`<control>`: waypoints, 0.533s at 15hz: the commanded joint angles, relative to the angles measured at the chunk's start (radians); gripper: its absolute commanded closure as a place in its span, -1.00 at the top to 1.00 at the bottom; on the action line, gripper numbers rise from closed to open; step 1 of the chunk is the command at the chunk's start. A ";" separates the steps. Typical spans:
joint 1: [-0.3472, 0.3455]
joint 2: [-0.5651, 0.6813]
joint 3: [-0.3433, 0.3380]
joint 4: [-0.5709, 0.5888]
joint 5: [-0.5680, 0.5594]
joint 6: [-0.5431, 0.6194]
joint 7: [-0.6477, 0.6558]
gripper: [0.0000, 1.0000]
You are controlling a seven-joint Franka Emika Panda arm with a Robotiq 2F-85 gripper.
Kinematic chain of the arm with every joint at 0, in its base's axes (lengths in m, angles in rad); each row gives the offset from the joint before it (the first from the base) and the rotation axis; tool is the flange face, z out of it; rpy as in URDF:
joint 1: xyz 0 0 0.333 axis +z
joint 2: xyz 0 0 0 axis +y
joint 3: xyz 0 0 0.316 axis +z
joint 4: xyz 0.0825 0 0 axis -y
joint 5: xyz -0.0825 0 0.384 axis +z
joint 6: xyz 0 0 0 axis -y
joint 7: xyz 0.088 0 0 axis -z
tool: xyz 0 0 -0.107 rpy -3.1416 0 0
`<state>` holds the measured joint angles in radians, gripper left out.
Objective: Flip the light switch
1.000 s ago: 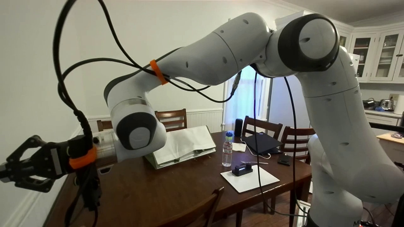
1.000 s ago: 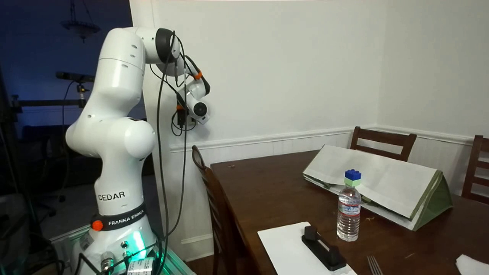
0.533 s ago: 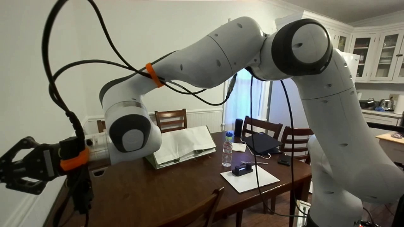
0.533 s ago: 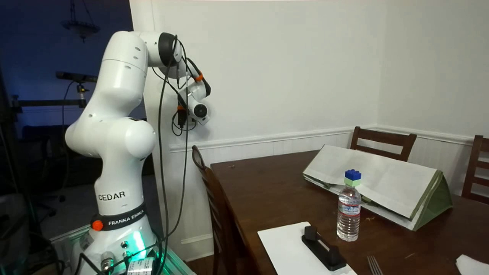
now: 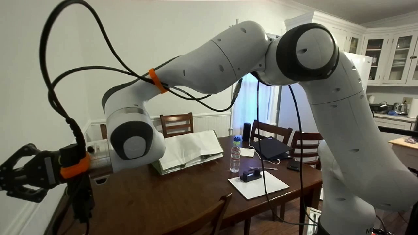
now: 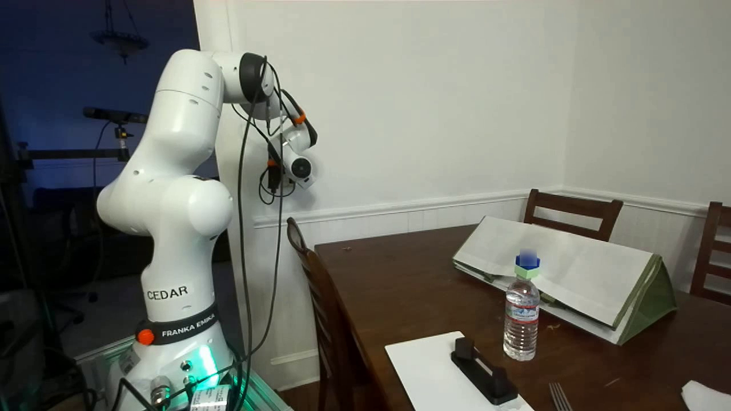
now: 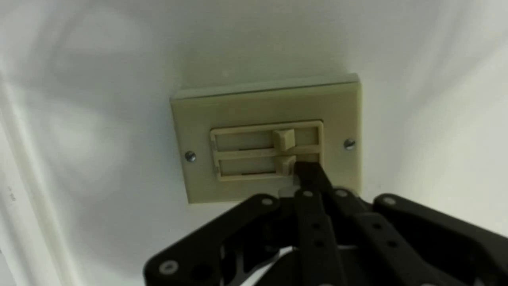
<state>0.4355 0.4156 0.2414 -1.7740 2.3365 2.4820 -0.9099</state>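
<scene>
Our gripper point(image 7: 311, 176), its fingertips point(image 7: 309, 171) pressed together with no gap we can make out and nothing in their hold, stands at the lower slider point(image 7: 285, 165) of the light switch point(image 7: 266, 142), as the wrist view has it; touching or just beside, we cannot tell; the switch is set in a beige plate point(image 7: 238, 109) on the wall point(image 7: 405, 103), where we count one plate, two sliders and two screws point(image 7: 190, 156), the upper slider point(image 7: 284, 139) close by its twin; next, we judge, comes a sideways push; too shallow a reach could let the fingertips ride over the slider, too hard a lean could jam them on the plate, and a drift crosswise could catch both sliders at once.

Farther out, in an exterior view, we count one dark table point(image 5: 143, 195); five chairs point(image 5: 176, 118) around it, one barely in sight; one tented paper pad point(image 5: 191, 150); one white board point(image 5: 251, 190) bearing one black holder point(image 5: 250, 175); one water bottle point(image 5: 234, 160), upright; in an exterior view we find one fork point(image 6: 559, 395) near the board; farthest back, one curtained window point(image 5: 248, 111) and one toaster point(image 5: 400, 107).
</scene>
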 commanded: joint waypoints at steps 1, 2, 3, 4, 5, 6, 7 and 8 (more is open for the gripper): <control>0.023 0.018 -0.017 0.023 0.027 0.013 -0.005 -1.00; 0.023 0.020 -0.016 0.024 0.025 0.010 0.000 -1.00; 0.026 0.023 -0.015 0.026 0.021 0.013 0.002 -1.00; 0.028 0.026 -0.014 0.027 0.017 0.015 0.005 -1.00; 0.029 0.029 -0.013 0.028 0.013 0.018 0.010 -1.00; 0.031 0.032 -0.014 0.029 0.010 0.022 0.010 -1.00; 0.032 0.034 -0.013 0.029 0.006 0.025 0.013 -1.00; 0.034 0.039 -0.013 0.028 -0.001 0.032 0.018 -1.00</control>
<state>0.4379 0.4202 0.2396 -1.7737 2.3366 2.4828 -0.9078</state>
